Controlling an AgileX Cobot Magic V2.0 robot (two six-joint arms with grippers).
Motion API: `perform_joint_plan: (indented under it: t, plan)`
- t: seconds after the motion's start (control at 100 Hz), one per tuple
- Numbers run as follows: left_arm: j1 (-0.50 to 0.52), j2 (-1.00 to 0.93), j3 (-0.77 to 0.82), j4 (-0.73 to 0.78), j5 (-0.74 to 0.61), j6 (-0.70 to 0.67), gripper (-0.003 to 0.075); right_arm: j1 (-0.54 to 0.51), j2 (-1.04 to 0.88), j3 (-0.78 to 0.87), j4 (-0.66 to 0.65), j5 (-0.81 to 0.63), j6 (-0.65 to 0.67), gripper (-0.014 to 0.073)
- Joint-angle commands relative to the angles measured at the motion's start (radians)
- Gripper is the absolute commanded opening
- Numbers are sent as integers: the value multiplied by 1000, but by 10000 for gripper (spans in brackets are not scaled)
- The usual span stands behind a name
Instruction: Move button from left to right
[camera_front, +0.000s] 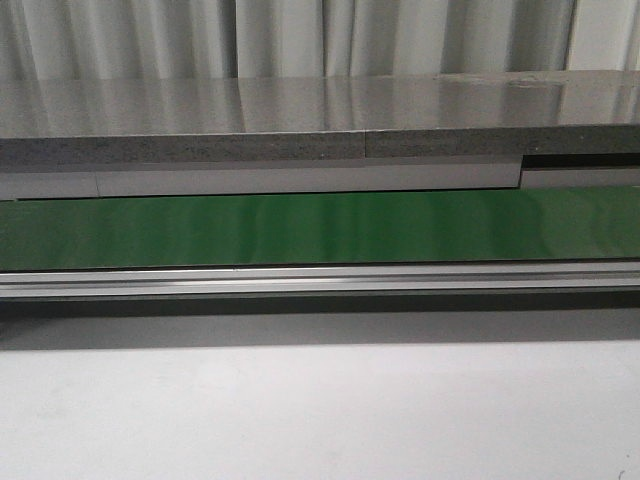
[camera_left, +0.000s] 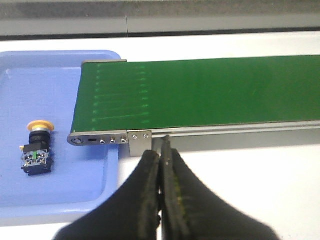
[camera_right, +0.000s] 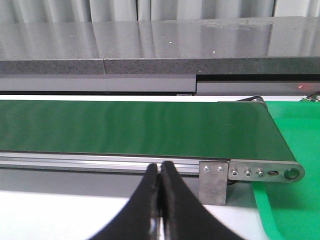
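while the button lies in the blue tray, both arms' jaws hover closed, empty.

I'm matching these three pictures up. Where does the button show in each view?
Front view: not in it.
Left wrist view: the button lies on its side in the blue tray, apart from the shut left pincer.
Right wrist view: not in it.
Shared landmark: the green conveyor belt.
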Motion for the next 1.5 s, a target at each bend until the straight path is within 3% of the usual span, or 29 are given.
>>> perform_joint_plan:
  t: [0.0, 0.45, 0.52, 0.61, 0.78, 0.85, 1.22, 1.34, 1.49]
  plan:
    - [-9, 73, -72, -4, -31, -13, -20, 2, 0, -15, 0, -88, 0, -67]
    - [-9, 145, -75, -4, -38, -13, -18, 2, 0, -15, 0, -88, 0, -67]
    - [-9, 145, -75, -4, -31, -13, 18, 2, 0, -15, 0, -88, 0, -67]
    - [-9, 145, -75, -4, -22, -13, 151, 2, 0, -15, 0, -88, 0, -67]
    - [-9, 145, -75, -4, -16, -13, 559, 2, 0, -15, 0, -88, 0, -67]
    - [-9, 145, -75, -4, -22, -13, 645, 2, 0, -15, 0, -88, 0, -67]
    - [18, 182, -139, 51, -16, -64, 652, 2, 0, -15, 0, -88, 0, -67]
    - [79, 275, -221, 153, 43, -96, 652, 2, 0, -15, 0, -88, 0, -67]
    - [212, 419, -320, 166, 78, -93, 652, 2, 0, -15, 0, -88, 0, -67]
